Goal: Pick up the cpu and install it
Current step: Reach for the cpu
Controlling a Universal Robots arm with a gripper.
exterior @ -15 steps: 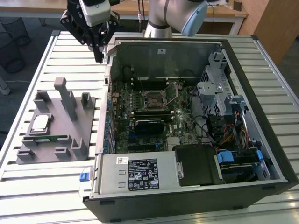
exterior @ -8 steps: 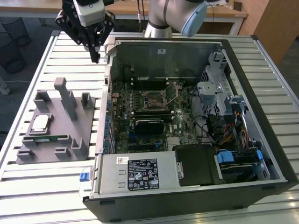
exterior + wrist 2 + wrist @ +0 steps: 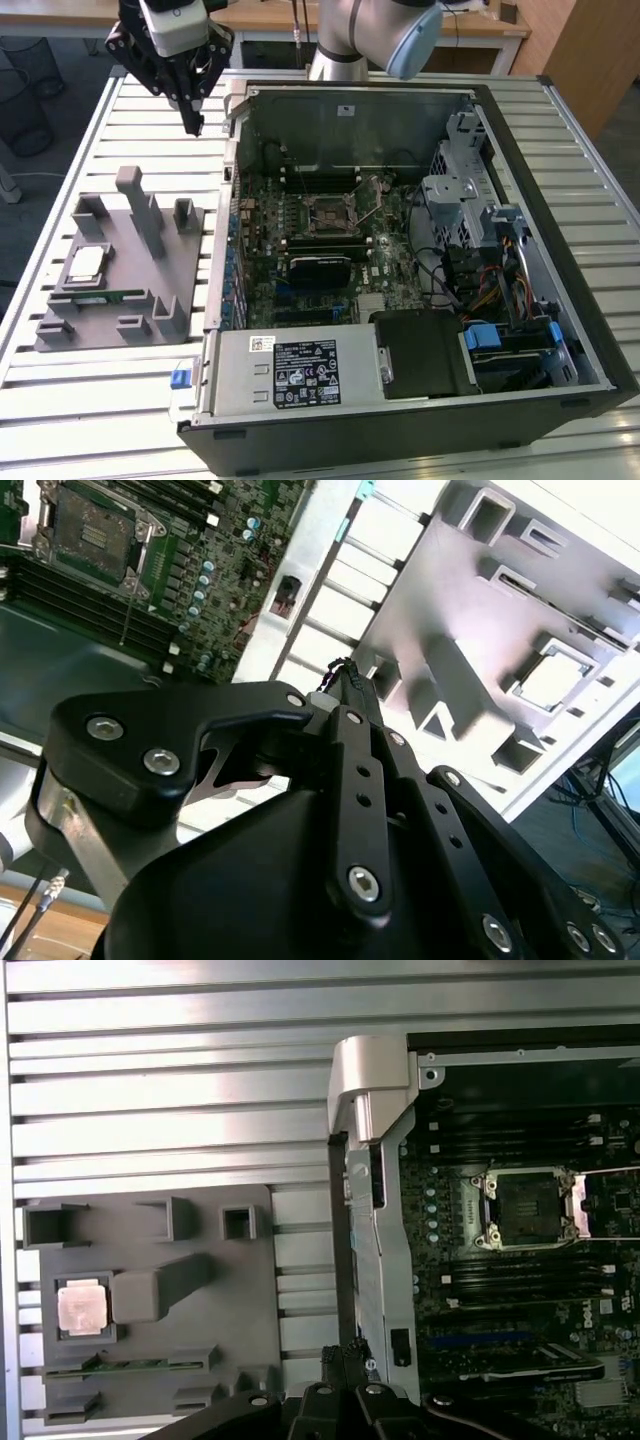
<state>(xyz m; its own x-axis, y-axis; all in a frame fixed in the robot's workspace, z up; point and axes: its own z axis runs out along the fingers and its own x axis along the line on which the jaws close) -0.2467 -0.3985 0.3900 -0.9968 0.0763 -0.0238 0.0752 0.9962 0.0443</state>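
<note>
The cpu (image 3: 85,263) is a pale silver square lying flat in a recess of the grey holder (image 3: 150,275), at the exterior view's left. It also appears in both wrist views (image 3: 80,1307) (image 3: 553,680). My black gripper (image 3: 190,122) hangs high over the slatted table, between the holder and the open computer case, well away from the cpu. Its fingertips (image 3: 340,672) meet at a point with nothing between them, so it is shut. The open socket (image 3: 328,213) on the motherboard sits in the middle of the case and is seen in the first wrist view (image 3: 527,1207) too.
A green memory stick (image 3: 105,296) lies in a slot of the holder near the cpu. Upright posts (image 3: 135,195) rise from the holder. The case's metal wall (image 3: 370,1170) stands between holder and motherboard. Cables and drive bays (image 3: 480,260) crowd the case's far side.
</note>
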